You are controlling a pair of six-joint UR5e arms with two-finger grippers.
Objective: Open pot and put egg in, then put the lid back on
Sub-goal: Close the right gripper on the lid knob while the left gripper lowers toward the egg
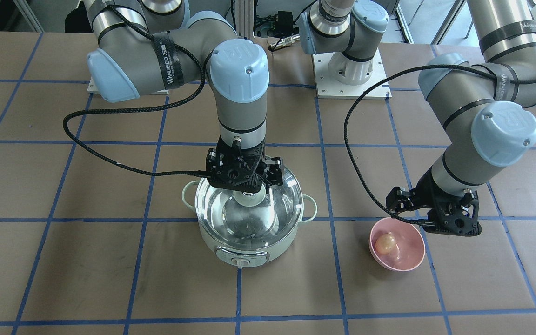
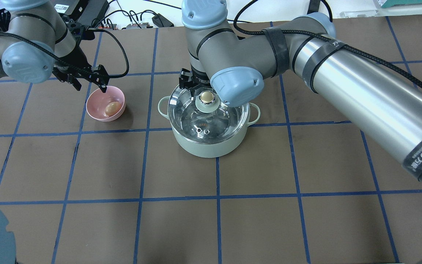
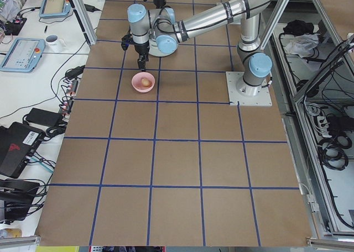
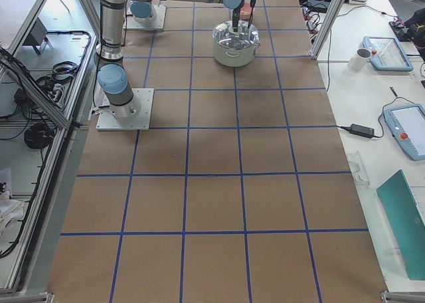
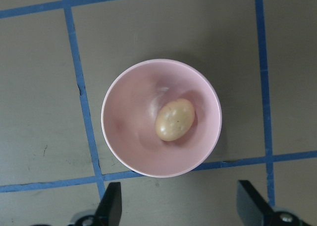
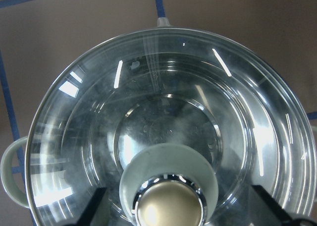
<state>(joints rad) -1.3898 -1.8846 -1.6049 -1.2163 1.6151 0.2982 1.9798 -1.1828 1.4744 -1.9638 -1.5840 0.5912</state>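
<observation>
The mint-green pot point(image 2: 211, 145) stands mid-table with the clear glass lid point(image 2: 211, 121) seated on it. The lid's beige knob point(image 2: 206, 96) points up. My right gripper point(image 1: 248, 188) hangs right over the knob. In the right wrist view its open jaws stand on either side of the knob point(image 6: 171, 206) without gripping it. The tan egg point(image 5: 174, 119) lies in a pink bowl point(image 5: 124, 137). The bowl is on the left in the overhead view point(image 2: 97, 95). My left gripper point(image 5: 181, 211) is open and empty, well above the bowl.
The brown tabletop has a blue tape grid. The pot's control knob point(image 1: 240, 261) faces the operators' side. A black cable point(image 1: 110, 160) droops from the right arm near the pot. The arms' white base plate point(image 1: 351, 70) is behind the pot.
</observation>
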